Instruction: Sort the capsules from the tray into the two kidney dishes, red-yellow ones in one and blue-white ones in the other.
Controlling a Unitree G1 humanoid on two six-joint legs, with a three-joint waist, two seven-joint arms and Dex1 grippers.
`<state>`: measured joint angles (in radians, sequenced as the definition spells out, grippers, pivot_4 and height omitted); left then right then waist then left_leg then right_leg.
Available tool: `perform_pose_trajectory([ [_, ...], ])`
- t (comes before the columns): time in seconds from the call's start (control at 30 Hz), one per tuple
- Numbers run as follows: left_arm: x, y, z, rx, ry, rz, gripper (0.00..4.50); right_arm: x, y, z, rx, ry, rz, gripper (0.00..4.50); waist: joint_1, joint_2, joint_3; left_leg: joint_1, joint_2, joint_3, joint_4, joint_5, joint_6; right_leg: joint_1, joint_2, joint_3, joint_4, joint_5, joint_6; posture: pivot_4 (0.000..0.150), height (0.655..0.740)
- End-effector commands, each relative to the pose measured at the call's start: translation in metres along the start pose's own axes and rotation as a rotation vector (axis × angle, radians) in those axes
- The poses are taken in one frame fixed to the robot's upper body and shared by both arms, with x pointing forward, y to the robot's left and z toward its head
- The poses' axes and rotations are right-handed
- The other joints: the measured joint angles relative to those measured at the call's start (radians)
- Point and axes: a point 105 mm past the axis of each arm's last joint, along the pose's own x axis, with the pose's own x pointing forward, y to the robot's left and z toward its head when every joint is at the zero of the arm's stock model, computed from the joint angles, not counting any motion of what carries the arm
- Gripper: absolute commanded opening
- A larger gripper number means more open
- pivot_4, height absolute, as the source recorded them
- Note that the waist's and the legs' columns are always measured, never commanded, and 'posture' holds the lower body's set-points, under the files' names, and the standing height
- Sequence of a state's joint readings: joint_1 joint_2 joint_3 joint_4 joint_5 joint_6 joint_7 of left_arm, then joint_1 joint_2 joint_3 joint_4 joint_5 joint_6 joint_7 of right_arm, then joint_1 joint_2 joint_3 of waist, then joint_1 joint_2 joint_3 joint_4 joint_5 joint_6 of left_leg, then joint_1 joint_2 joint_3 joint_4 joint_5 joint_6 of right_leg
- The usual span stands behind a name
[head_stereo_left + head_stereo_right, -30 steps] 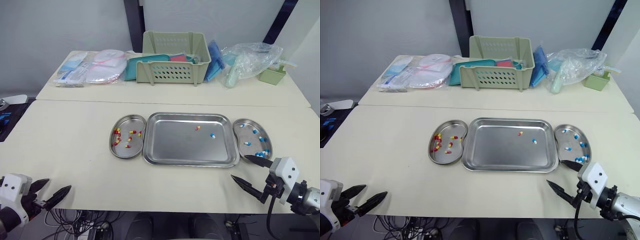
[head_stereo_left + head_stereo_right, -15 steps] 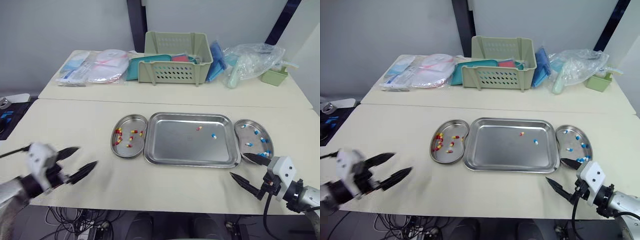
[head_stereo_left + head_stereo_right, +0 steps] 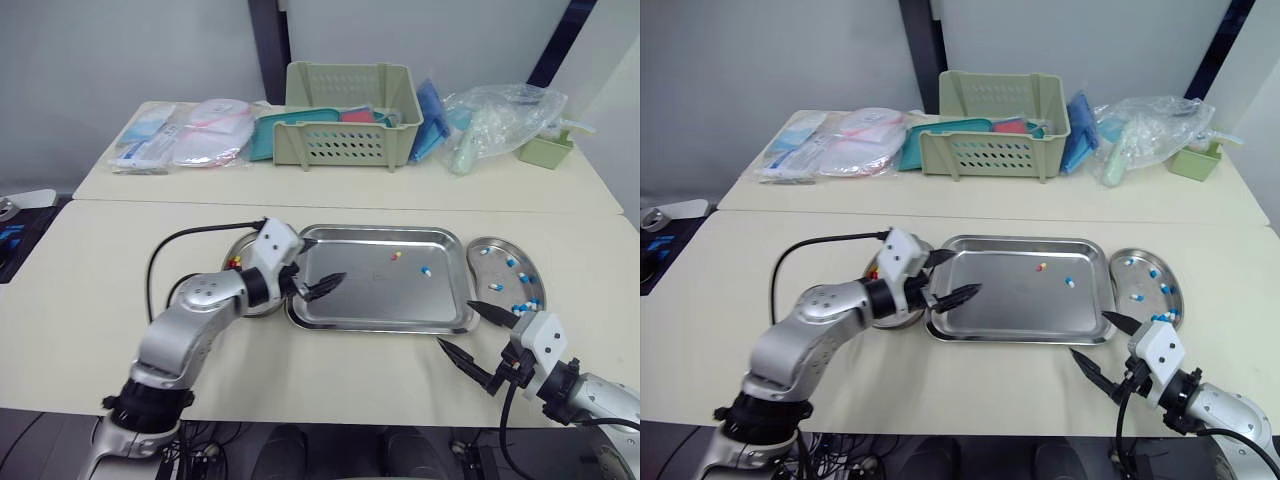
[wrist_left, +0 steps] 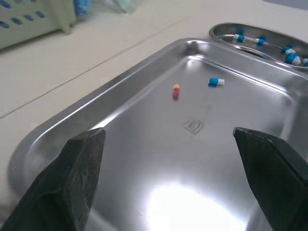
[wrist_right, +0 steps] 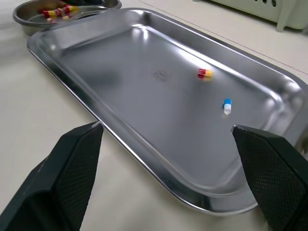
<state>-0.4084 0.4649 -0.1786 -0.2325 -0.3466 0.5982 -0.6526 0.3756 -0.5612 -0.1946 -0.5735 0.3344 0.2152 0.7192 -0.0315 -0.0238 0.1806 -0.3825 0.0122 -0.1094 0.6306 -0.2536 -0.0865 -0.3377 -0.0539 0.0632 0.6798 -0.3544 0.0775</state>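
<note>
L gripper (image 3: 325, 258) is held wide open over the tray's (image 3: 372, 325) L end, fingers pointed toward the R. R gripper (image 3: 455, 324) is also spread wide, parked over the table (image 3: 120, 260) just off the tray's near-R corner. Nothing is held by either.

Key relation: red-yellow cap (image 3: 396, 256) is found in the tray's far-R part, to the R of the L gripper and abt level w/ it, w/ bare tray floor between. Blue-white cap (image 3: 425, 270) is seen near it, slightly nearer the robot & further R, not touching. L gripper is judged closer to the red-yellow cap, R gripper closer to the blue-white one. In the L wrist view the red-yellow cap's long axis appears to run roughly along the gripper's line of sight, so the fingers would likely be closed across its short side w/o much wrist roll. Approx only, since the cap is small.

Containers: L dish (image 5: 29, 18) is set against the tray's L edge, partly hidden behind the L arm. Several red-yellow caps are seen inside, no blue-white. R dish (image 3: 488, 270) is set against the tray's R edge, w/ several blue-white caps inside. Just two caps are held by the tray, one per colour, so the sort is judged nearly done. Next move is expected to be an L reach to the red-yellow cap.
</note>
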Motion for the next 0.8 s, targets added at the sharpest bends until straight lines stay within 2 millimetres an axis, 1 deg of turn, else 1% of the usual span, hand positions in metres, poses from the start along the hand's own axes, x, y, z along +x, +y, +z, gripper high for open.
perform_pose_trajectory([
  [0.03, 0.022, -0.004, 0.009, 0.045, -0.029, -0.034, 3.27, 0.003, 0.002, 0.012, -0.012, -0.037, -0.013, 4.5, -0.001, 0.0, 0.0, 0.0, 0.0, 0.0, 0.0, 0.0, 0.0, 0.0, 0.0, 0.0, 0.0, 0.0, 0.0, 0.15, 0.74],
  [0.07, 0.029, -0.005, 0.008, 0.04, -0.028, -0.036, 2.99, 0.004, 0.002, 0.012, -0.011, -0.04, -0.015, 4.5, -0.001, 0.0, 0.0, 0.0, 0.0, 0.0, 0.0, 0.0, 0.0, 0.0, 0.0, 0.0, 0.0, 0.0, 0.0, 0.15, 0.74],
  [0.23, 0.07, -0.019, 0.009, 0.08, -0.024, -0.108, 2.99, 0.008, 0.007, 0.014, 0.001, -0.047, -0.027, 4.5, 0.003, 0.0, 0.0, 0.0, -0.001, 0.0, 0.001, 0.0, 0.0, 0.0, 0.0, 0.0, 0.0, 0.0, 0.0, 0.15, 0.74],
  [0.3, 0.086, -0.022, 0.007, 0.093, -0.01, -0.12, 2.99, 0.006, 0.009, 0.01, 0.008, -0.043, -0.033, 4.5, 0.003, 0.0, 0.0, -0.001, -0.001, 0.0, 0.001, 0.0, 0.0, 0.0, 0.0, 0.0, 0.0, 0.0, 0.0, 0.15, 0.74],
  [0.37, 0.097, -0.02, 0.007, 0.11, 0.001, -0.113, 2.99, 0.004, 0.011, 0.006, 0.018, -0.037, -0.041, 4.5, 0.003, 0.0, 0.0, -0.001, -0.001, 0.0, 0.001, 0.0, 0.0, 0.0, 0.0, 0.0, 0.0, 0.0, 0.0, 0.15, 0.74],
  [0.47, 0.109, -0.017, 0.007, 0.118, 0.006, -0.101, 2.99, 0.0, 0.013, 0.001, 0.028, -0.03, -0.055, 4.5, 0.001, 0.0, 0.0, -0.001, -0.001, 0.0, 0.001, 0.0, 0.0, 0.0, 0.0, 0.0, 0.0, 0.0, 0.0, 0.15, 0.74],
  [0.53, 0.117, -0.017, 0.004, 0.1, 0.02, -0.1, 2.99, -0.001, 0.015, -0.002, 0.032, -0.028, -0.059, 4.5, -0.001, 0.0, 0.0, -0.001, -0.001, 0.0, 0.001, 0.0, 0.0, 0.0, 0.0, 0.0, 0.0, 0.0, 0.0, 0.15, 0.74],
  [0.8, 0.133, -0.015, -0.004, 0.104, 0.067, -0.098, 2.99, -0.002, 0.019, -0.004, 0.042, -0.024, -0.068, 4.5, 0.001, 0.0, 0.0, -0.001, -0.001, 0.0, 0.001, 0.0, 0.0, 0.0, 0.0, 0.0, 0.0, 0.0, 0.0, 0.15, 0.74],
])
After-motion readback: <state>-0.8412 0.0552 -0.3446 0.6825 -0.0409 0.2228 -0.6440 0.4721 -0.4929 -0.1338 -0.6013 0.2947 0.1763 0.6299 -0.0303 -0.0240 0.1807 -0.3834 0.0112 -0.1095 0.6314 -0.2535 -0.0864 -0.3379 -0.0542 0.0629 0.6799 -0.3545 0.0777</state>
